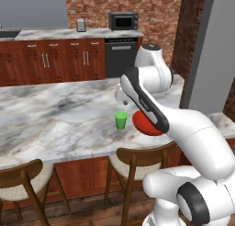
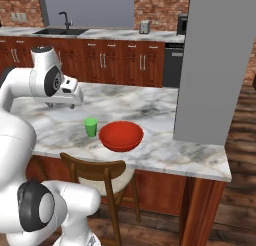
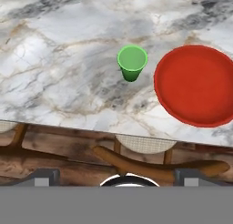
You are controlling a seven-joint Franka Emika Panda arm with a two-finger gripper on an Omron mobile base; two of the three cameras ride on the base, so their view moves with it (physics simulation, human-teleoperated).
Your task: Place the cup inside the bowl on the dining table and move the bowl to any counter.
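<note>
On the long marble worktop of the dining table (image 2: 150, 155), close to its near edge above the stools, the green cup (image 2: 90, 126) stands upright just to the left of the red bowl (image 2: 121, 136), beside it but not touching, with a sliver of marble between them as seen in the hand view. The bowl holds nothing; its red inside shows bare from above. So by my reckoning nothing of the job is done yet: the cup is not in the bowl, and the bowl has not left the table. The gripper (image 2: 61, 105) hangs above the worktop on the near side of the two things, a little left of the cup and clear of both, and its jaws are spread wide with nothing between them. From the hand's own camera the cup (image 3: 132, 63) sits nearly dead ahead and the bowl (image 3: 196, 85) off to the right, which suggests to me the arm is lining up on the cup first. What is left is the whole sequence: take the cup, set it in the bowl, then carry the bowl across to the counter (image 1: 69, 34) along the brick wall at the far side of the room.
</note>
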